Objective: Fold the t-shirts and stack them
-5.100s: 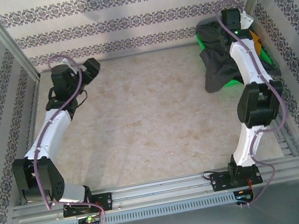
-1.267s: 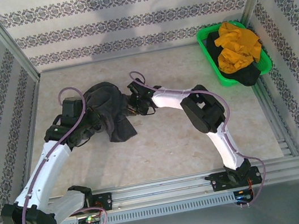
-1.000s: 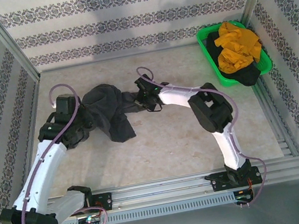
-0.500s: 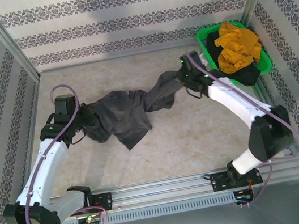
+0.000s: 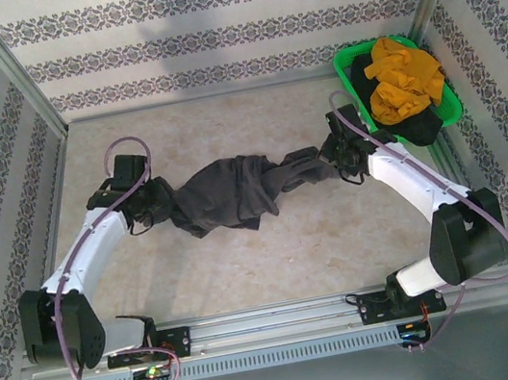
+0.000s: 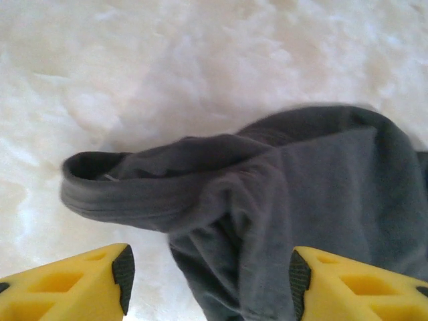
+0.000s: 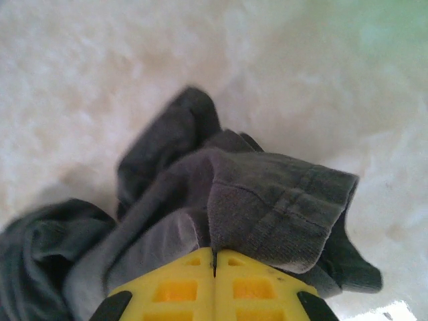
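Two grippers, one shirt! My right gripper [image 7: 214,257] is pinched tight on a hemmed edge of the charcoal-grey t-shirt [image 5: 230,194], fingers pressed flat together with cloth bunched over them. My left gripper [image 6: 207,271] stands wide, and a rolled fold of that shirt lies loose between the fingers. The shirt stretches as a twisted band across the table [image 5: 275,255] between my arms. In the green basket [image 5: 345,77] at the far right corner, the mustard-orange t-shirt [image 5: 400,73] sits on a blackish t-shirt [image 5: 419,128].
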Robot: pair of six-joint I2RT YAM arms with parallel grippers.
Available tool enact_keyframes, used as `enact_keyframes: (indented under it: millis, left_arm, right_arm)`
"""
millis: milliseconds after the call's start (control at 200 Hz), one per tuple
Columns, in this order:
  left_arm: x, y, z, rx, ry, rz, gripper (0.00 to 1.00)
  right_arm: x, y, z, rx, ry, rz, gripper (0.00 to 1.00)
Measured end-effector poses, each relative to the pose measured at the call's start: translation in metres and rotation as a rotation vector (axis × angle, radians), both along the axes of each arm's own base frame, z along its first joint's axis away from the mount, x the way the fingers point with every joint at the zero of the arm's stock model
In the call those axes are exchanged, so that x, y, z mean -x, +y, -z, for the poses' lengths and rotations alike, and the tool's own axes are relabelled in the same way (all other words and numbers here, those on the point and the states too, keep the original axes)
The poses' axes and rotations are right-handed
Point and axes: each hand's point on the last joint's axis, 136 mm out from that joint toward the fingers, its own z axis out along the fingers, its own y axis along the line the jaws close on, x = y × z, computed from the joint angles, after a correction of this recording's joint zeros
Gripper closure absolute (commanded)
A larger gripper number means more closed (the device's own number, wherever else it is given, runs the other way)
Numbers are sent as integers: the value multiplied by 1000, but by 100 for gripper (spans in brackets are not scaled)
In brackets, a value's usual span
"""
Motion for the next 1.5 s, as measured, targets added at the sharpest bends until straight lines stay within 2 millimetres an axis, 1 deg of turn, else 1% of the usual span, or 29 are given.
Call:
enact_keyframes:
  millis: [45,90,110,150,195,265,405,465,510,565,689,759,774,824,889,979,1069,1149,1214,1299,1359,1419,1504]
  left_arm:
    - [6,-20,-3,7,-7,57,31]
    - [16,-47,-2,18,-3,138,30]
    - [20,-55,-1,19,1,162,29]
    - [30,-74,5,27,18,215,29]
    - [41,-87,14,33,48,246,27]
    - [47,-91,30,33,99,233,26]
    - [41,-89,63,-1,198,163,26]
    - [40,-87,75,-18,228,140,29]
    - [39,-85,78,-29,236,129,35]
    - [36,-85,79,-26,227,113,47]
    - [27,-89,76,-16,195,105,81]
    - [22,-91,73,-11,179,102,97]
    - [21,-91,72,-11,176,105,100]
    - [17,-92,68,-13,162,101,100]
    - [9,-94,58,-12,132,100,100]
    - [-4,-96,36,-2,70,90,100]
    - [-16,-97,2,30,-15,78,100]
    - [-26,-91,-34,69,-104,51,100]
    - [-34,-78,-67,105,-185,15,100]
    - [-45,-55,-111,155,-307,-48,100]
    - [-51,-39,-138,188,-385,-89,100]
    - [-55,-23,-159,219,-452,-131,100]
    - [-57,-2,-184,253,-531,-187,100]
  right_arm:
    - [4,0,4,0,18,-4,100]
    - [6,-1,6,-2,28,-7,100]
    - [6,-1,6,-4,29,-12,100]
    - [6,-1,7,-6,32,-13,100]
    - [6,-2,7,-8,33,-15,100]
    - [6,-5,8,-14,36,-11,100]
    - [9,-5,12,-21,48,-18,100]
    - [9,-4,12,-23,50,-21,100]
    - [9,-4,12,-26,50,-25,100]
    - [9,-3,12,-28,50,-27,100]
    - [9,-2,13,-34,49,-33,100]
    - [10,-4,14,-35,53,-32,100]
    - [10,-4,15,-35,54,-30,100]
    - [11,-6,16,-36,58,-26,100]
    - [10,-9,16,-36,58,-18,100]
    - [9,-12,14,-34,52,-12,100]
    - [8,-16,8,-30,35,-12,100]
    - [1,-19,-4,-26,5,-15,100]
    - [-8,-23,-20,-21,-38,-17,100]
    - [-22,-28,-46,-13,-106,-17,100]
    - [-28,-33,-64,-7,-153,-10,100]
    - [-30,-38,-78,3,-193,-2,100]
    - [-23,-43,-98,19,-252,3,100]
